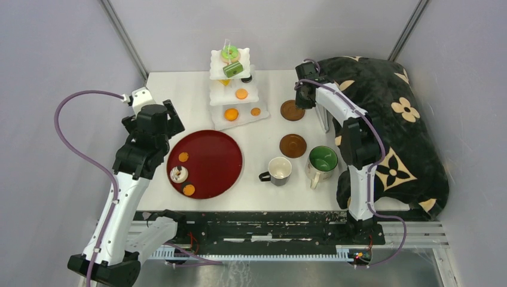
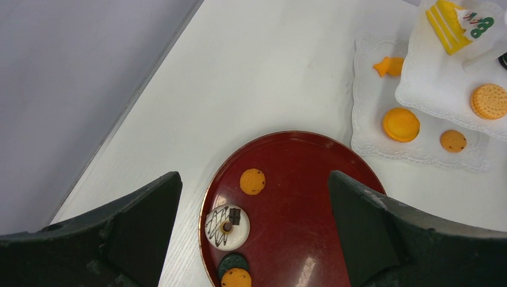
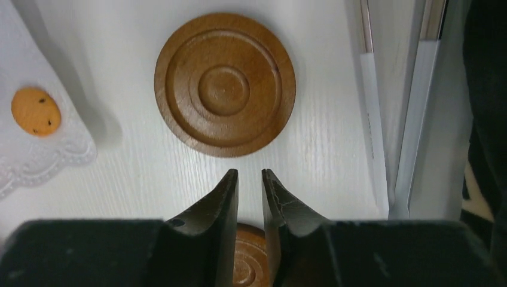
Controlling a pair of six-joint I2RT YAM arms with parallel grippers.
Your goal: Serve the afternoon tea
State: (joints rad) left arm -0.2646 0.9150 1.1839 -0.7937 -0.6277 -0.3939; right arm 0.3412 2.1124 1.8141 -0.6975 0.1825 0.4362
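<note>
- White wood-grain counter (image 1: 179, 95) inside grey walls; its far-left part lies bare.
- Black plush blanket with beige flowers (image 1: 388, 101) covers the counter's right edge, crowding the right arm.
- Dark red round tray (image 1: 212, 161) sits near-left, its rim close to the counter's front edge.
- White three-tier stand with scalloped rims (image 1: 244, 121) stands at the far middle. It carries a green ring donut (image 1: 229, 54) on top, a green striped cake (image 1: 233, 69) below, and flat orange discs (image 1: 241, 94) on the lower tiers.
- Green-lined mug (image 1: 323, 161) and white mug with a dark handle (image 1: 279, 170) stand upright side by side at the near-right, apart from each other.
- Two brown round grooved coasters lie bare: one (image 1: 292, 110) just beside the stand's bottom tier, one (image 1: 293, 145) behind the mugs.
- Left hand (image 2: 254, 174) hovers above the tray, fingers wide apart and empty.
- Right hand (image 3: 249, 173) hangs over the coaster beside the stand, fingers almost together and gripping nothing.
- White-iced donut with chocolate drizzle (image 2: 226, 227) and two more orange discs lie near the tray's left rim.
</note>
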